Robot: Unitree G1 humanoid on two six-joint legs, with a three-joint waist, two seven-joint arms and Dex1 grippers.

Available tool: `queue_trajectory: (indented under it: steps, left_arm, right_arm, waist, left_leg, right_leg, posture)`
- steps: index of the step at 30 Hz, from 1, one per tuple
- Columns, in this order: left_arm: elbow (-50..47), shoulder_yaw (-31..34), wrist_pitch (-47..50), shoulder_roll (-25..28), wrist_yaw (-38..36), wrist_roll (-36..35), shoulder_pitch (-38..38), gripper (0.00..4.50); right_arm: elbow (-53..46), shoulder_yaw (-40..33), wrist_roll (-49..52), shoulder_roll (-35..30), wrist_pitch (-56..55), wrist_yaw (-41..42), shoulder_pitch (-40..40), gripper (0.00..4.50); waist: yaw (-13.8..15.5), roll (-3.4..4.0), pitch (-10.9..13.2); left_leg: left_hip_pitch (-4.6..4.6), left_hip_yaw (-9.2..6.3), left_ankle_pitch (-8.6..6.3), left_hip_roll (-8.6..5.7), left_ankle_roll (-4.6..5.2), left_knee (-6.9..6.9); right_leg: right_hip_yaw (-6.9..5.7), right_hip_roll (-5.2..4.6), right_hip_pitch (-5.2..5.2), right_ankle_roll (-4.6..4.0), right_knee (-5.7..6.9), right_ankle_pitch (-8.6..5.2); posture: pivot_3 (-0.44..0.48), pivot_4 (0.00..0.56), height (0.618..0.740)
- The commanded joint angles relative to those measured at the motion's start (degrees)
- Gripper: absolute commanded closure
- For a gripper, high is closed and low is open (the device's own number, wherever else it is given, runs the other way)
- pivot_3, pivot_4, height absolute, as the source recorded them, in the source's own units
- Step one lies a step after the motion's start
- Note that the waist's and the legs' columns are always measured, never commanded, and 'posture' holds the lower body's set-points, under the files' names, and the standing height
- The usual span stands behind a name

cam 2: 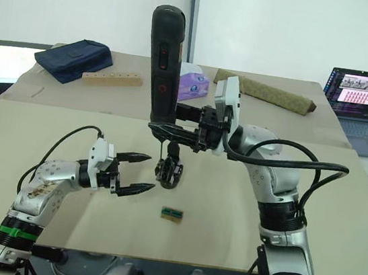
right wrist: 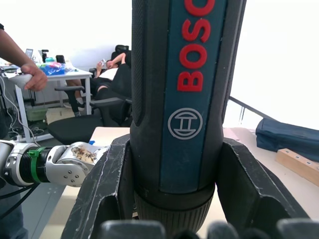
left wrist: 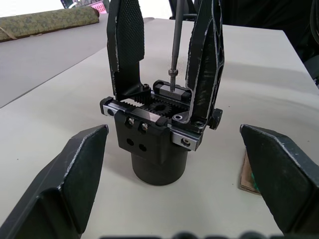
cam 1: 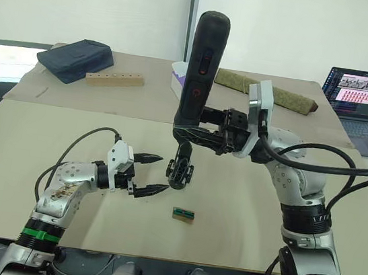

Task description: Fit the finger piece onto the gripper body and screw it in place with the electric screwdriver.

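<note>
The cylindrical dark grey electric screwdriver point(right wrist: 182, 99) has a blue strip with red letters. The small black gripper body point(left wrist: 155, 134) has dotted texture inside its fingers. At its 5 o'clock lies a green-and-brown rectangular block point(cam 1: 183, 214) on the beige table point(cam 1: 242, 213).

Green block point(cam 1: 183, 214) beside gripper body point(cam 1: 179, 171)

Our left arm reaches low across the surface point(cam 1: 49, 133), forearm pointing inward, and our left hand point(cam 1: 153, 173) holds its two black fingers point(left wrist: 75, 179) spread wide with nothing between them. Our right arm bends at the elbow and comes across at chest height, its right hand point(cam 1: 188, 132) clamped around the upright electric screwdriver point(cam 1: 201, 65), fingers point(right wrist: 107, 194) pressed against the barrel.
</note>
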Motion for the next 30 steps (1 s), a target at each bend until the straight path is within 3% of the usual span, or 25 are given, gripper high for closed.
queue_trajectory:
  steps: [1,30]
  left_arm:
    - [0.0,0.0,-1.3,-0.2,0.2,0.3,0.1,0.0]
    - [0.5,0.0,-1.8,-0.7,0.0,1.2,1.2,0.0]
  right_arm:
    - [-1.6,-0.7,0.6,0.2,0.8,-0.8,-2.0,2.6]
    - [-1.7,0.6,-0.7,-0.7,2.2,-0.8,-0.8,2.6]
  waist:
    - [0.0,0.0,0.0]
    - [0.0,0.0,0.0]
  left_leg:
    - [0.0,0.0,0.0,0.0,0.0,0.0]
    - [0.0,0.0,0.0,0.01,0.0,0.0]
  right_leg:
    - [0.0,0.0,0.0,0.0,0.0,0.0]
    - [0.0,0.0,-0.01,0.0,0.01,0.0]
  posture:
    - [0.0,0.15,0.74]
    - [0.0,0.15,0.74]
